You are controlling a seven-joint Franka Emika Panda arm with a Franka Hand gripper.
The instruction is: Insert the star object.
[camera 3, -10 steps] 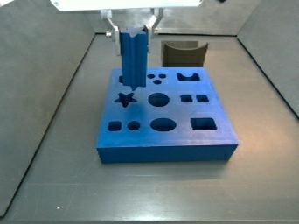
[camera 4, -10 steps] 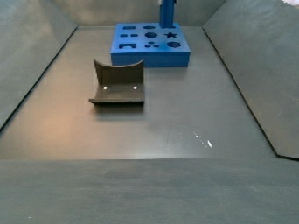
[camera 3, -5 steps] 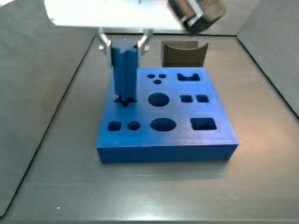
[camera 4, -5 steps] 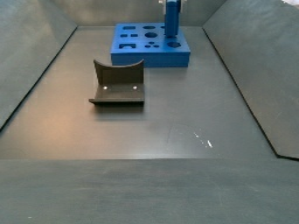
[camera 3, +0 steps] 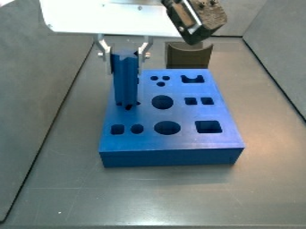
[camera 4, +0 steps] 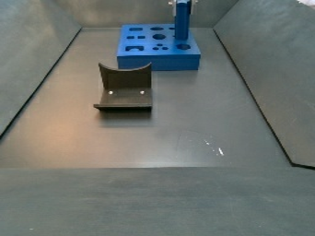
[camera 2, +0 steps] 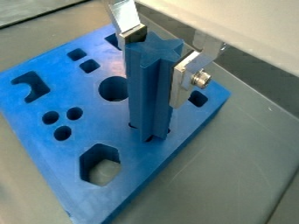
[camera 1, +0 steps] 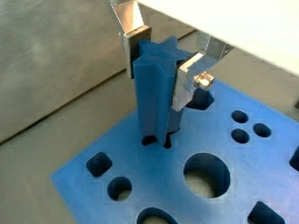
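Observation:
My gripper [camera 1: 162, 61] is shut on the star object [camera 1: 152, 98], a tall blue ridged peg held upright near its top. It shows the same way in the other wrist view, gripper [camera 2: 158, 59] and peg [camera 2: 149, 101]. The peg's lower end is at the top of the star-shaped hole, not yet in it, on the wide blue block [camera 1: 152, 163], with a dark gap round its foot. In a side view the gripper [camera 3: 124, 52] holds the peg [camera 3: 124, 82] at the block's [camera 3: 167, 157] far left. The other side view shows the peg [camera 4: 181, 26] standing on the block [camera 4: 147, 61]; the gripper's fingertips show at the top edge of the frame.
The block [camera 2: 176, 149] has several other shaped holes. The dark brown notched fixture [camera 3: 189, 54] stands on the floor just behind the block, apart from it in a side view [camera 4: 123, 88]. Grey walls enclose the floor on both sides.
The gripper has carried the peg left over the star hole and lowered it. The star hole, open a second ago, is now covered by the peg's foot.

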